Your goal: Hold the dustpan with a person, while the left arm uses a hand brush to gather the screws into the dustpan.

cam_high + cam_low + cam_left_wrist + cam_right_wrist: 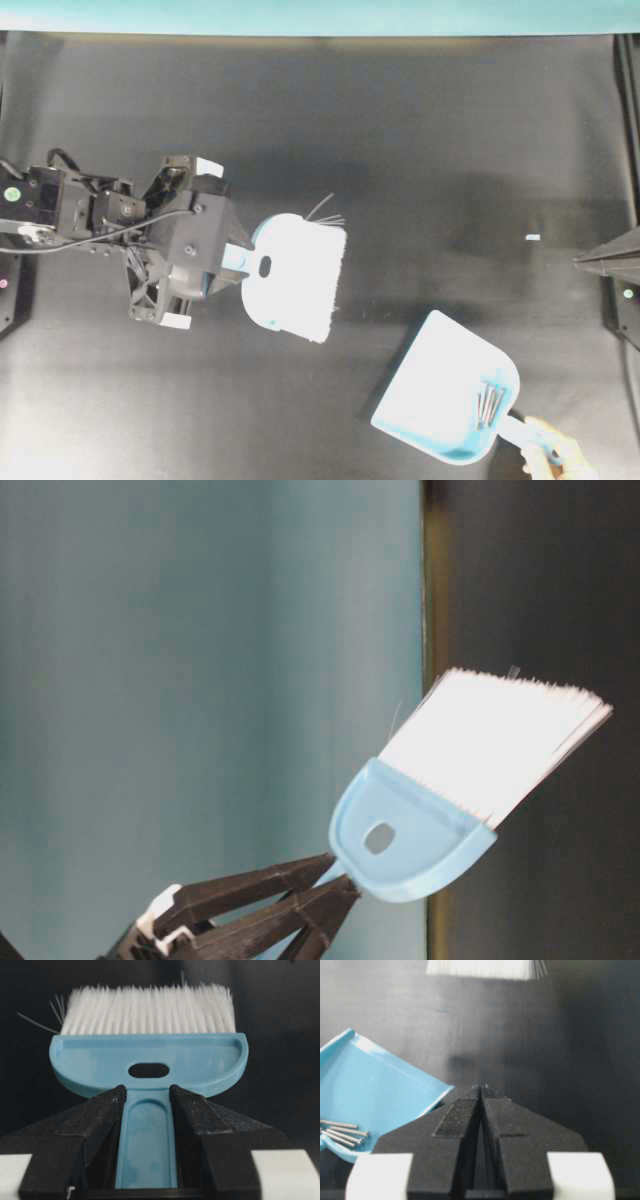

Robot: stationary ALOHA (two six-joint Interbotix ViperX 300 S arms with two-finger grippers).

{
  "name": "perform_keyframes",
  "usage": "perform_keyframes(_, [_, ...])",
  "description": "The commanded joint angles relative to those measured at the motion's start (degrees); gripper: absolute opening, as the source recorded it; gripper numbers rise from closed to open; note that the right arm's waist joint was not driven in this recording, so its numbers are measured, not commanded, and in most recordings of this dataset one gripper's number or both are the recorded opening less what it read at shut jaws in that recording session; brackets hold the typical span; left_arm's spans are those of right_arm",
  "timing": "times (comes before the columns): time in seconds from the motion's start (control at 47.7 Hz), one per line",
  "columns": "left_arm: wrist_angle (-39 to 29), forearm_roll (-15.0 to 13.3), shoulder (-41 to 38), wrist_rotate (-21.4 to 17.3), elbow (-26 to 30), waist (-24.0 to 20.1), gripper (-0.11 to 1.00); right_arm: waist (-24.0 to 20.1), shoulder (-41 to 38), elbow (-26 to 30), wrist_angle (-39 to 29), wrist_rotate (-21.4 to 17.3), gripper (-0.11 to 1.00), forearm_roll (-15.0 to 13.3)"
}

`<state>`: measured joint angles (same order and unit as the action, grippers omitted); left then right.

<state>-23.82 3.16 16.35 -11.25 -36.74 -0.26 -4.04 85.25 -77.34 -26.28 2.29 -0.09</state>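
My left gripper [238, 262] is shut on the slim handle of the light blue hand brush [290, 275], whose white bristles [150, 1010] point away from the arm; the brush is lifted off the black table. The dustpan [440, 395] lies at the lower right, mouth turned up-left toward the brush. Four silver screws [490, 403] lie inside it near the handle. The person's hand [555, 455] holds the dustpan's handle at the bottom right corner. My right gripper [481, 1089] is shut and empty, held high above the table; the screws [342, 1132] lie at its left.
A small white scrap [532, 237] lies on the black table right of centre. The right arm's dark tip [605, 258] pokes in from the right edge. A teal wall strip [320, 15] runs along the far side.
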Motion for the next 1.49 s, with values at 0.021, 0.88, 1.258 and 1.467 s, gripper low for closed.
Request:
perform_keyframes(0.021, [3.25,0.09,0.44,0.35,-0.79,0.09,0.31,-0.09,-0.26,0.53,0.26,0.26,0.0,-0.09])
perform_keyframes(0.88, [12.83,0.09,-5.54,6.24,-6.86,1.32,0.31,-0.09,-0.18,0.53,0.26,0.26,0.0,-0.09])
perform_keyframes(1.258, [14.94,0.09,-5.71,8.79,-8.35,1.32,0.31,-0.09,-0.18,0.53,0.18,0.26,0.0,-0.09])
perform_keyframes(1.467, [16.96,0.09,-5.89,9.14,-8.26,1.41,0.31,-0.09,-0.26,0.53,0.26,0.26,0.0,-0.09])
